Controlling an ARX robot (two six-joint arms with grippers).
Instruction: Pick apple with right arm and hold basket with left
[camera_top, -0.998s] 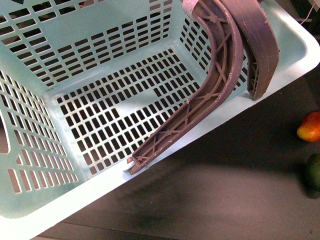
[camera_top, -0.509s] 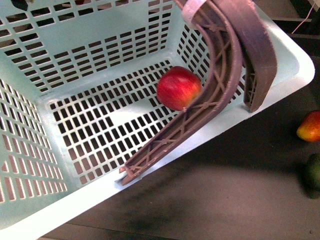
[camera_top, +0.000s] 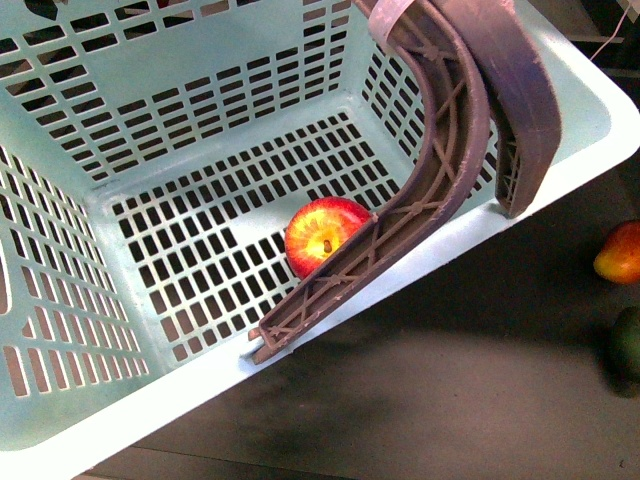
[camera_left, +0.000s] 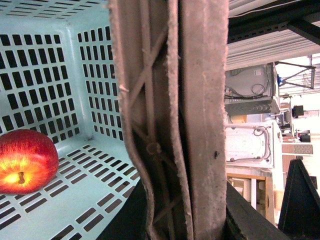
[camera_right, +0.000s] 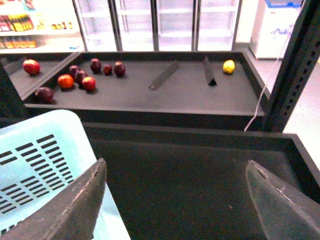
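Observation:
The red apple (camera_top: 325, 235) with a yellowish stem patch lies on the slotted floor of the mint-green basket (camera_top: 120, 160), below a raised brownish-mauve handle (camera_top: 440, 160). It also shows in the left wrist view (camera_left: 25, 161), beside the basket wall (camera_left: 60, 65). My left gripper (camera_left: 185, 220) is shut on the basket's two handles (camera_left: 200, 100), which fill the view. My right gripper (camera_right: 175, 170) is open and empty above the dark shelf, with the basket rim (camera_right: 45, 150) beside one finger (camera_right: 75, 210). Neither gripper shows in the front view.
An orange-red fruit (camera_top: 620, 252) and a dark green fruit (camera_top: 628, 342) lie on the dark surface right of the basket. In the right wrist view a far shelf holds several red fruits (camera_right: 75, 80), a yellow fruit (camera_right: 229, 66) and two dividers (camera_right: 165, 75).
The basket was empty a second ago. The apple appeared in mid-air inside it half a second ago and now rests on the floor below the raised handle. The basket shifted slightly.

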